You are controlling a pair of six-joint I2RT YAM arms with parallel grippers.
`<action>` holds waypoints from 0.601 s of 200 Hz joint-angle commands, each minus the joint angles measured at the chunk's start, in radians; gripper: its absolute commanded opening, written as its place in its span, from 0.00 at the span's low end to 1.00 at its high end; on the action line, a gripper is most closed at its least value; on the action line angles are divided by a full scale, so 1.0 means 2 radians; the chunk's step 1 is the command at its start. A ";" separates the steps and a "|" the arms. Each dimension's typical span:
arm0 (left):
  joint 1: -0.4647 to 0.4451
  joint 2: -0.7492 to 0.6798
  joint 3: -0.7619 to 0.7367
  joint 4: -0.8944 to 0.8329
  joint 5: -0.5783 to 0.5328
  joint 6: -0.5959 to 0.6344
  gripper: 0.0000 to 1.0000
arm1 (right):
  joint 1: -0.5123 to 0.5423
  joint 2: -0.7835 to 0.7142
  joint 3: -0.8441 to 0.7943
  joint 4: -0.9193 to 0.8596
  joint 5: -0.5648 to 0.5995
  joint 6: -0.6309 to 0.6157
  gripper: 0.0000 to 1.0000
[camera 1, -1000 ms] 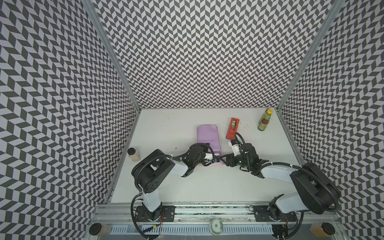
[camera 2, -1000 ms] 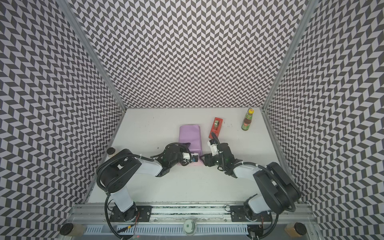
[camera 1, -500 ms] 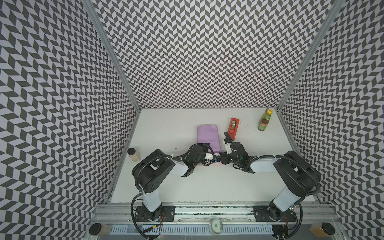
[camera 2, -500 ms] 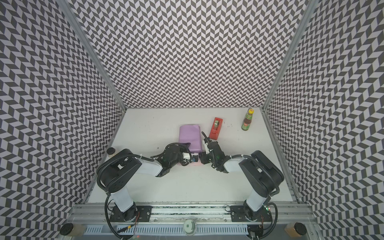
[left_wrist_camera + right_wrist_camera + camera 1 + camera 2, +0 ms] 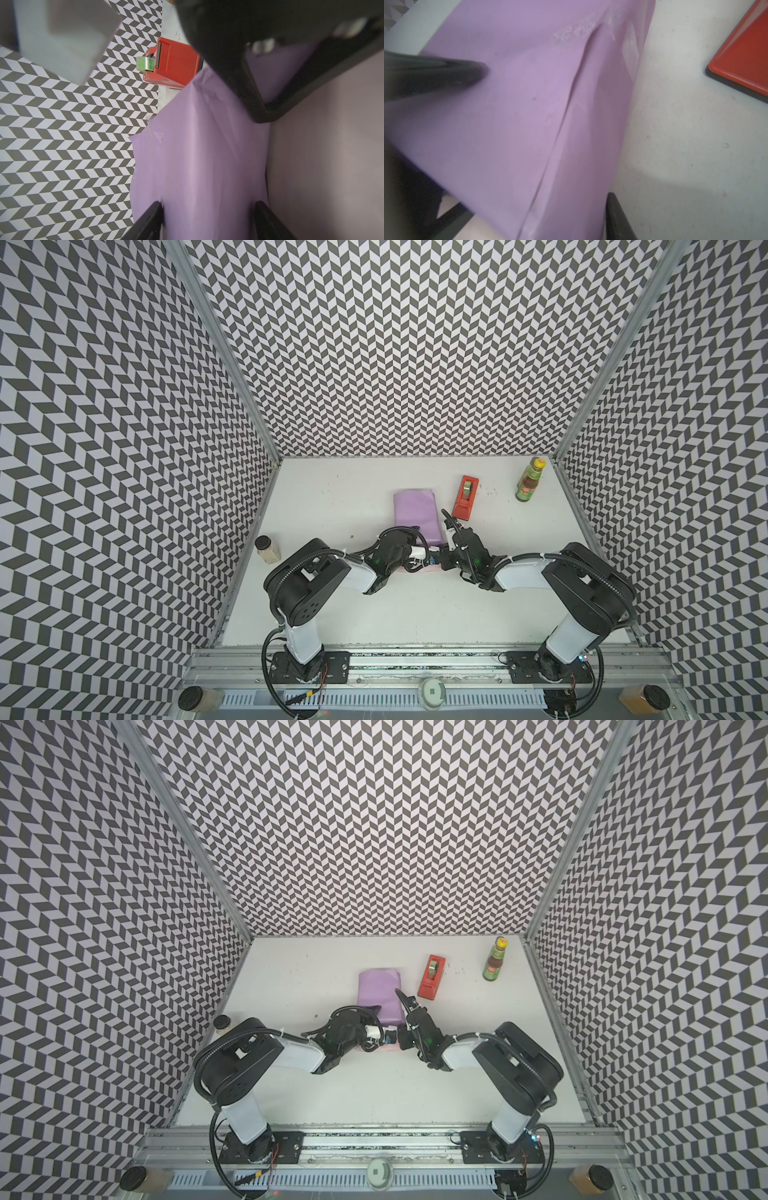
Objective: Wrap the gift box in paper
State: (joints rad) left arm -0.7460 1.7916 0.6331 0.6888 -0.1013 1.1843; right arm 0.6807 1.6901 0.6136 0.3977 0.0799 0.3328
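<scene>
Chevron-patterned walls box in a scuffed white table (image 5: 415, 622). Well left of the paper sits a small capped jar (image 5: 267, 549). My left gripper (image 5: 209, 220) has its black fingers spread wide with the paper between them, against both; whether it squeezes, I cannot tell. The paper (image 5: 417, 514) is matte lilac, creased and taped along a seam, folded into a flat block that hides the gift box. My right gripper (image 5: 447, 520) lies along the paper's right edge, its spread unclear. Just right stands a glossy red tape dispenser (image 5: 465, 497), and farther right a sauce bottle (image 5: 527, 481).
</scene>
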 commanded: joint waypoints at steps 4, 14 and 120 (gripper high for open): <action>-0.002 0.036 -0.017 -0.104 0.002 -0.004 0.70 | 0.005 0.011 -0.002 0.024 0.023 0.006 0.19; -0.002 0.036 -0.017 -0.104 0.002 -0.005 0.70 | 0.008 0.017 -0.001 0.025 0.024 0.009 0.18; -0.002 0.038 -0.016 -0.103 0.001 -0.006 0.70 | 0.024 -0.038 -0.032 0.013 0.050 0.026 0.35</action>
State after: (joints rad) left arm -0.7464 1.7935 0.6334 0.6918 -0.1055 1.1805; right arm 0.7193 1.6875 0.5812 0.4168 0.1665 0.3698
